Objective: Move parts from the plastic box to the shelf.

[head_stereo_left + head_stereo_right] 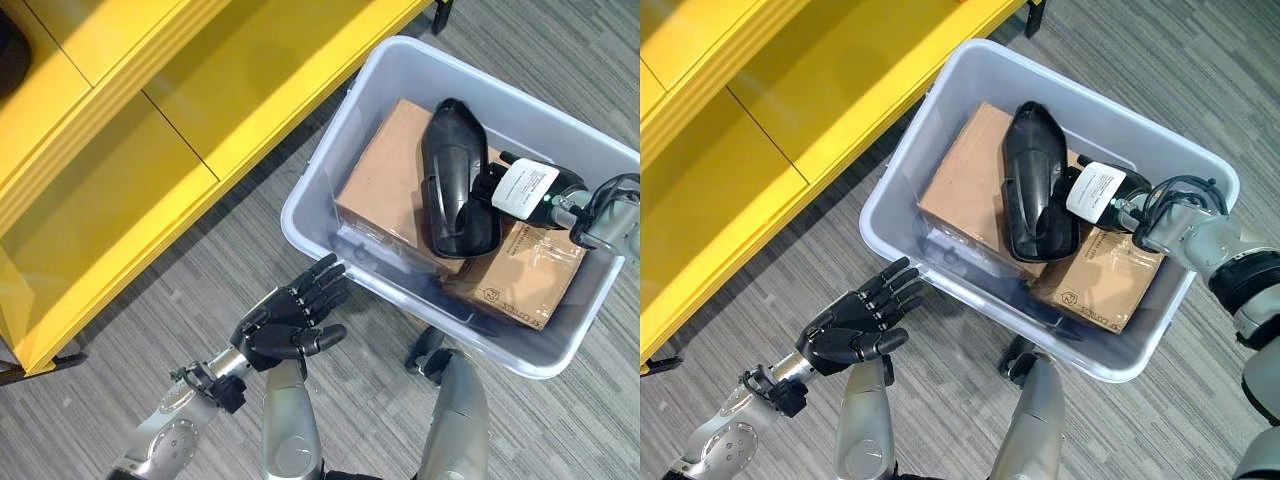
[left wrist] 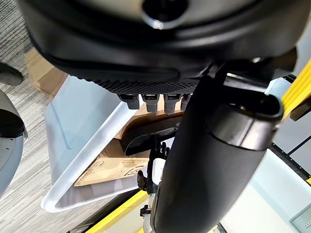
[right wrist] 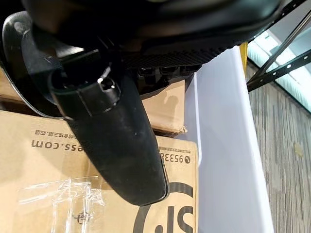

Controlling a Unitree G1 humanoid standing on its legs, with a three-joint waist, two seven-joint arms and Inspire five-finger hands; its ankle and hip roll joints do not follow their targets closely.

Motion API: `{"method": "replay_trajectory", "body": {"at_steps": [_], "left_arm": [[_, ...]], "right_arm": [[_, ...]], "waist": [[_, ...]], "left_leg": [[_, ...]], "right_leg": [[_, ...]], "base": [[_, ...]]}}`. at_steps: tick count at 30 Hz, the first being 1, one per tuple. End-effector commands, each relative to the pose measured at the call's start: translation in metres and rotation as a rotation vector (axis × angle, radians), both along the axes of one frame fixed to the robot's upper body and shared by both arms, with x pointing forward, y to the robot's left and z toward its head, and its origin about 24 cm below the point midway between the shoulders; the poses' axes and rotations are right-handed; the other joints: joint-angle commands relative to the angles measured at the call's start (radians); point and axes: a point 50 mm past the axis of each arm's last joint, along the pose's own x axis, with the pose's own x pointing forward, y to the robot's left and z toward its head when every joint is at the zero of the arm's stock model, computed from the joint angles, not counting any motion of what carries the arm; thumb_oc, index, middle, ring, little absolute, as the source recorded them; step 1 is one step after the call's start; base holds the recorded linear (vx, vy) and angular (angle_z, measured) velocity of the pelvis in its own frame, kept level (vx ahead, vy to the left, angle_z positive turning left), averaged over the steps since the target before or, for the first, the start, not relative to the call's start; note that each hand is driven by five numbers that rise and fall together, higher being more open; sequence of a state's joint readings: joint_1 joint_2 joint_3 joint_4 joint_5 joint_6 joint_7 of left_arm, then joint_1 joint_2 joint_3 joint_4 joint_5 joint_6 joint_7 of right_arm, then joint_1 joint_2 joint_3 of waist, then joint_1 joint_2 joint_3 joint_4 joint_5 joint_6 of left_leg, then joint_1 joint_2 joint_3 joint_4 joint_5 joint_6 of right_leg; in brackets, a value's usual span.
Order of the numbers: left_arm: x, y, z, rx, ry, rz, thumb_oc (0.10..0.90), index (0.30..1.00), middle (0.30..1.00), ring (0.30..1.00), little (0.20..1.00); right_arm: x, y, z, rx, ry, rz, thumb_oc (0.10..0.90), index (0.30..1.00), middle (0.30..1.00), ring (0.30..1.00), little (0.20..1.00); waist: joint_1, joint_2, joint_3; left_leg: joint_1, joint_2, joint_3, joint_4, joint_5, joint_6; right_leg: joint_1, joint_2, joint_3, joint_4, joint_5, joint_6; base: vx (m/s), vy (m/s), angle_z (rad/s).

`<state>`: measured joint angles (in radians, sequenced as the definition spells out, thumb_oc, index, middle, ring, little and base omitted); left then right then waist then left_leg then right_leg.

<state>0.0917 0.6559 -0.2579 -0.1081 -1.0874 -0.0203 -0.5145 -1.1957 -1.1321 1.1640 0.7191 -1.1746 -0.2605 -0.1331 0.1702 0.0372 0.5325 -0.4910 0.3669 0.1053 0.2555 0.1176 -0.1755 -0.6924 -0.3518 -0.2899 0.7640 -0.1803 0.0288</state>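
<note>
Right hand reached into the pale grey plastic box; left hand held outside it.

A long black moulded plastic part is seen lying across brown cardboard cartons in the box, beside the yellow metal shelf. The right hand is placed at the part's end, how far its fingers are closed cannot be told. The left hand is held over the floor, fingers relaxed, nothing grasped.

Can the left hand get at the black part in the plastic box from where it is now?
Probably not yet: the left hand hangs open outside the plastic box, whose wall stands between it and the black part.
</note>
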Motion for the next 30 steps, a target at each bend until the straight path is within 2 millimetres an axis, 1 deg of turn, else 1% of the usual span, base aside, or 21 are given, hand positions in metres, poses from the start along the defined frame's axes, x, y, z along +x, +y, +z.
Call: {"method": "replay_trajectory", "body": {"at_steps": [1,5,12,17,20,24,26,30], "left_arm": [[0.002,-0.007,0.034,-0.016,-0.175,-0.080,0.900,1.000,1.000,1.000,1.000],[0.005,-0.006,0.036,-0.018,-0.179,-0.067,0.900,1.000,1.000,1.000,1.000],[0.004,-0.002,0.036,0.001,-0.188,-0.076,0.900,1.000,1.000,1.000,1.000],[0.003,-0.001,0.036,-0.002,-0.185,-0.085,0.900,1.000,1.000,1.000,1.000],[0.003,-0.003,0.035,-0.007,-0.186,-0.097,0.900,1.000,1.000,1.000,1.000],[0.004,-0.004,0.035,-0.013,-0.193,-0.097,0.900,1.000,1.000,1.000,1.000],[0.004,-0.005,0.036,-0.011,-0.199,-0.098,0.900,1.000,1.000,1.000,1.000],[0.006,-0.006,0.039,-0.021,-0.203,-0.096,0.900,1.000,1.000,1.000,1.000]], "right_arm": [[0.008,0.009,0.040,0.063,-0.156,0.029,0.900,1.000,1.000,1.000,1.000],[0.014,0.017,0.042,0.068,-0.173,0.045,0.900,1.000,1.000,1.000,1.000],[0.018,0.019,0.043,0.066,-0.200,0.039,0.900,1.000,1.000,1.000,1.000],[0.019,0.019,0.046,0.076,-0.211,0.022,0.900,1.000,1.000,1.000,1.000],[0.019,0.020,0.045,0.125,-0.214,0.033,0.900,1.000,1.000,1.000,1.000],[0.020,0.025,0.041,0.283,-0.213,0.034,0.900,1.000,1.000,1.000,1.000],[0.022,0.027,0.044,0.458,-0.222,-0.007,0.900,1.000,1.000,1.000,1.000],[0.025,0.036,0.043,0.571,-0.213,0.019,0.900,1.000,1.000,1.000,1.000]], "waist": [[0.025,-0.006,-0.012],[0.034,0.008,-0.012],[0.047,0.020,-0.012],[0.046,0.025,-0.012],[0.042,0.027,-0.012],[0.038,0.033,-0.012],[0.037,0.037,-0.012],[0.037,0.047,-0.012]], "left_leg": [[-0.055,0.061,0.006,0.105,-0.055,0.028],[-0.101,0.059,-0.004,0.122,-0.055,0.027],[-0.190,0.056,-0.032,0.156,-0.061,0.029],[-0.228,0.050,-0.047,0.167,-0.055,0.030],[-0.238,0.047,-0.051,0.164,-0.047,0.029],[-0.238,0.049,-0.046,0.151,-0.036,0.027],[-0.234,0.049,-0.041,0.148,-0.035,0.026],[-0.228,0.044,-0.039,0.147,-0.034,0.025]], "right_leg": [[0.008,0.000,-0.022,0.008,-0.017,0.052],[-0.032,-0.011,-0.022,0.031,-0.021,0.049],[-0.109,-0.022,-0.031,0.088,-0.034,0.038],[-0.148,-0.015,-0.031,0.104,-0.039,0.027],[-0.160,-0.009,-0.030,0.101,-0.037,0.023],[-0.163,-0.009,-0.028,0.090,-0.032,0.023],[-0.160,-0.009,-0.026,0.084,-0.029,0.024],[-0.156,-0.010,-0.020,0.078,-0.029,0.025]], "base": [[0.00,0.000,0.00],[0.00,-0.009,0.00],[0.01,-0.087,0.05],[0.01,-0.053,0.04],[0.00,0.000,0.00],[0.00,0.000,0.00],[0.00,0.000,0.00],[0.01,0.046,0.00]]}}
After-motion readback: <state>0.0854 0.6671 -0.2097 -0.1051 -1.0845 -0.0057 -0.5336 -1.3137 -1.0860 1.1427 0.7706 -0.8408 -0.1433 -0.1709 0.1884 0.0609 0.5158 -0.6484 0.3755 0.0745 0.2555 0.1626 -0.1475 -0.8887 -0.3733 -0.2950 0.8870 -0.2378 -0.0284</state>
